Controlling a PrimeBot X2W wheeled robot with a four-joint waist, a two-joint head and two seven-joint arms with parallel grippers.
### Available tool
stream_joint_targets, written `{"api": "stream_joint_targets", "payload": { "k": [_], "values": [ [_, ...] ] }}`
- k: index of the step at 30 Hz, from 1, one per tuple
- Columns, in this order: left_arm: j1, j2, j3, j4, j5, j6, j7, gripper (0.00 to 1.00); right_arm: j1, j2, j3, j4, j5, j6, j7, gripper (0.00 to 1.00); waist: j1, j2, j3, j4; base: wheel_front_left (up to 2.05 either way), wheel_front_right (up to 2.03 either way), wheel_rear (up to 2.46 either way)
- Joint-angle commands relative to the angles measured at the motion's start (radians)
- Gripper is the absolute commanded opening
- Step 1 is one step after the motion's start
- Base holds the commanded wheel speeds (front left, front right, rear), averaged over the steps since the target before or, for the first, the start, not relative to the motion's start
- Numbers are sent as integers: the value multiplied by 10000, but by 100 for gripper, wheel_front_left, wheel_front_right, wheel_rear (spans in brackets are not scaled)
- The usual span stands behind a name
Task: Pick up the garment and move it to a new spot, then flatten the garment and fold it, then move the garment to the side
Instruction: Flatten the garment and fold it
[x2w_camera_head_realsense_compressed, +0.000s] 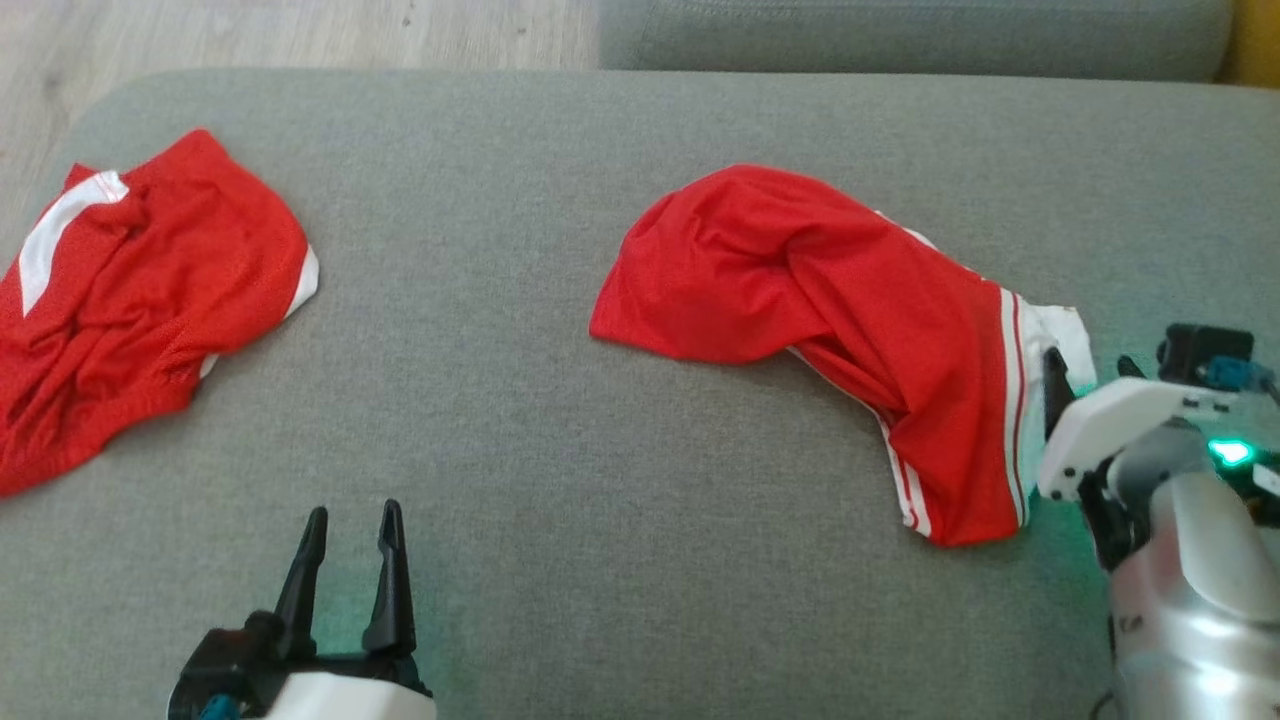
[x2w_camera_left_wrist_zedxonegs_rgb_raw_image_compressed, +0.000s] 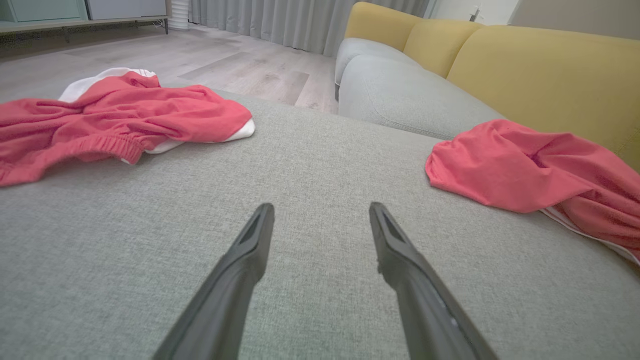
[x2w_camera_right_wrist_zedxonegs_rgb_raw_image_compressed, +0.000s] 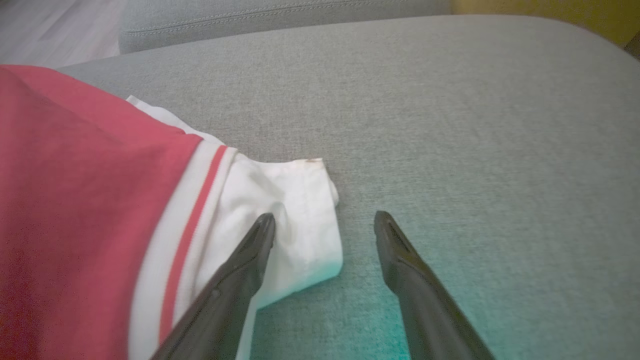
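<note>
Left gripper hovers spread and empty over the bare cushion. Right gripper is spread too and holds nothing; one finger is at the white hem, the other over the cushion. The garment, red with white stripes, lies crumpled and twisted on the cushion's right. Seemingly nothing is done yet: pick-up, flattening, folding and setting aside are all left. A second garment lies bunched far left.

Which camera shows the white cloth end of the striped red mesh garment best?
Right wrist view: the white cloth end lies close at the right gripper. Head view shows it small; left wrist view catches the garment's red body.
</note>
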Motion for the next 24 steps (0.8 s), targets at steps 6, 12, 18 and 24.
{"api": "stream_joint_targets", "payload": {
  "k": [6,12,18,24],
  "values": [
    [-628,-9,213,-379,70,-52,-97,100,-1357,-75,82,628,-79,77,354,100,0,0,532,114,0,0,0],
    [-817,-11,159,-334,18,-54,-97,100,-1771,-151,159,1749,-537,77,1458,81,0,0,728,166,0,0,0],
    [-770,-15,288,-266,-46,-54,-97,100,-2541,-274,685,1477,-472,77,1326,0,0,0,589,35,0,0,0],
    [-707,-24,250,-231,-87,-55,-97,100,-3965,-447,2035,442,-95,77,1320,0,0,0,258,-121,0,0,0]
  ]
}}
